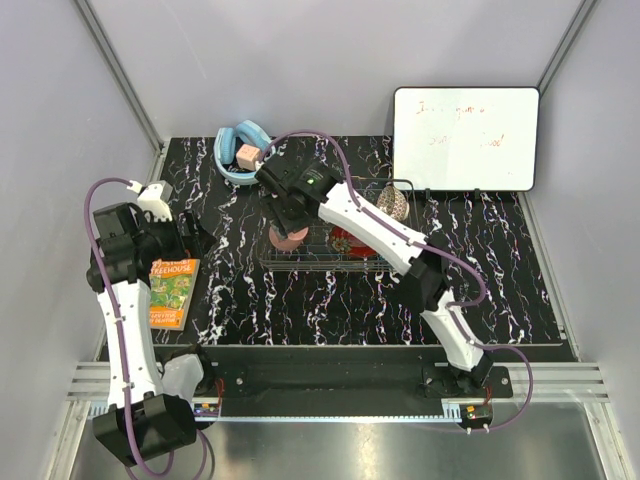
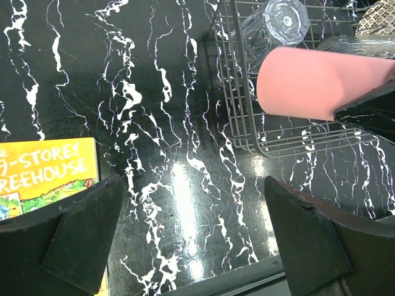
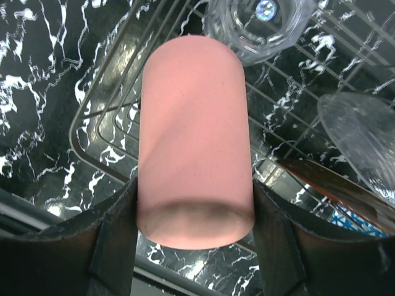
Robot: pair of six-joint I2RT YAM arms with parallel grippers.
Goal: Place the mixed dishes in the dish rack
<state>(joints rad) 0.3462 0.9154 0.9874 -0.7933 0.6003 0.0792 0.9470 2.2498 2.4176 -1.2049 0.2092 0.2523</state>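
My right gripper [image 3: 194, 240] is shut on the salmon-pink cup [image 3: 194, 135] and holds it on its side, above the left end of the silver wire dish rack [image 3: 105, 148]. In the top view the cup [image 1: 290, 240] hangs at the rack's [image 1: 330, 265] left edge. The clear glass tumbler [image 3: 262, 24] lies in the rack just beyond the cup. A clear glass bowl [image 3: 364, 142] and the red floral bowl [image 1: 350, 240] sit further right in the rack. My left gripper [image 2: 194, 240] is open and empty over bare table, left of the rack [image 2: 247, 123].
An orange book [image 1: 172, 290] lies on the table under my left arm. A white whiteboard [image 1: 465, 138] leans at the back right. A light-blue headphone-like ring [image 1: 240, 150] with a block lies at the back left. A patterned bowl [image 1: 392, 205] sits at the rack's far side.
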